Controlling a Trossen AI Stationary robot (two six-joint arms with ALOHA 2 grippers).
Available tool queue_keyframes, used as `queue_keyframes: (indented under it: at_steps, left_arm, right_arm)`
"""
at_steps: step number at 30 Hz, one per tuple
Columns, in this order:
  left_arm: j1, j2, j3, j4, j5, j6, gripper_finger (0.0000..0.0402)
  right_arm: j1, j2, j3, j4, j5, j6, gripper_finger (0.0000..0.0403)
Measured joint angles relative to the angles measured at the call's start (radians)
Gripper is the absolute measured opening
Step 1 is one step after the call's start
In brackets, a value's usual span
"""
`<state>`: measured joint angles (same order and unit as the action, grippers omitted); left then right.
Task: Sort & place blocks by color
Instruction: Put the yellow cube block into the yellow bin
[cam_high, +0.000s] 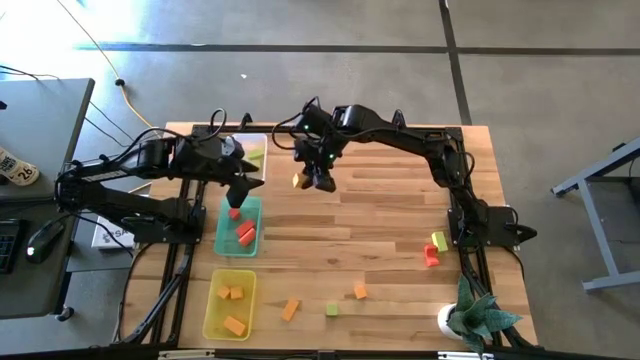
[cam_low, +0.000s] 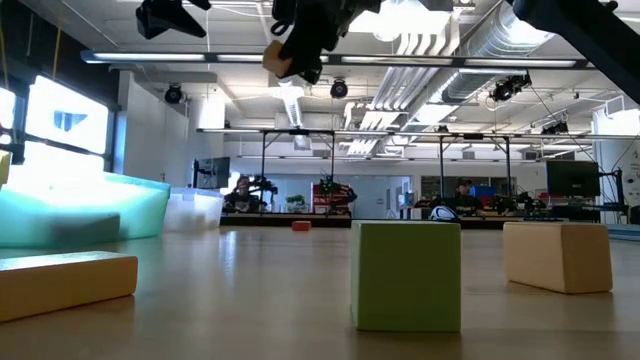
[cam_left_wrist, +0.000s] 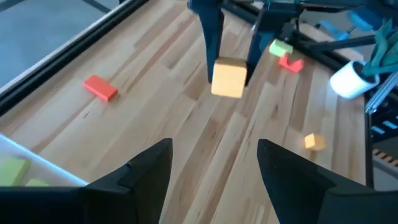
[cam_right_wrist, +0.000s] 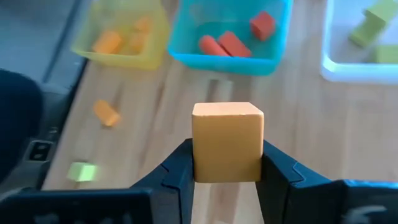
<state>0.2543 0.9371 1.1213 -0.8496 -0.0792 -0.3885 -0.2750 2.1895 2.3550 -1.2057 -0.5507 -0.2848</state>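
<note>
My right gripper (cam_right_wrist: 227, 171) is shut on a pale orange cube (cam_right_wrist: 227, 142) and holds it high above the far middle of the table (cam_high: 400, 215). The cube also shows in the high view (cam_high: 298, 181) and the low view (cam_low: 280, 58). My left gripper (cam_left_wrist: 214, 168) stands open and empty above the far end of the green tray (cam_high: 238, 240), beside the clear tray (cam_high: 262, 140). Red blocks (cam_right_wrist: 227, 43) lie in the green tray, orange blocks (cam_high: 232, 293) in the yellow tray (cam_high: 212, 320), and yellow-green blocks (cam_right_wrist: 373, 22) in the clear tray. My right gripper pinches the cube by two opposite side faces (cam_right_wrist: 202, 163), one finger on each. The fingers (cam_left_wrist: 211, 37) slant down from above, and the cube sits at their free ends. It is lifted well clear of the table and held tilted.
Loose blocks lie on the table: an orange one (cam_high: 291, 310), a green one (cam_high: 331, 310), another orange one (cam_high: 360, 291), a yellow-green (cam_high: 439, 241) and a red one (cam_high: 431, 257) near the right arm's base, and a red one (cam_left_wrist: 99, 87). A potted plant (cam_high: 470, 320) stands at the near right corner.
</note>
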Motion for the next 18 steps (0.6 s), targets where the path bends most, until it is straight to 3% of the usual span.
queue_keyframes:
  at_steps: [8,15,18]
  left_arm:
    - [0.0,0.0,0.0,0.049,-0.014,-0.004,0.0223]
    - [0.001,0.0,0.0,0.052,-0.064,-0.194,0.0223]
    - [0.001,0.0,0.0,0.055,-0.05,-0.191,0.0223]
  right_arm:
    - [-0.018,0.0,0.0,0.067,-0.134,-0.003,0.0101]
    - [-0.02,0.0,0.0,0.176,-0.218,0.072,0.0101]
    - [-0.02,0.0,0.0,0.245,-0.301,0.101,0.0101]
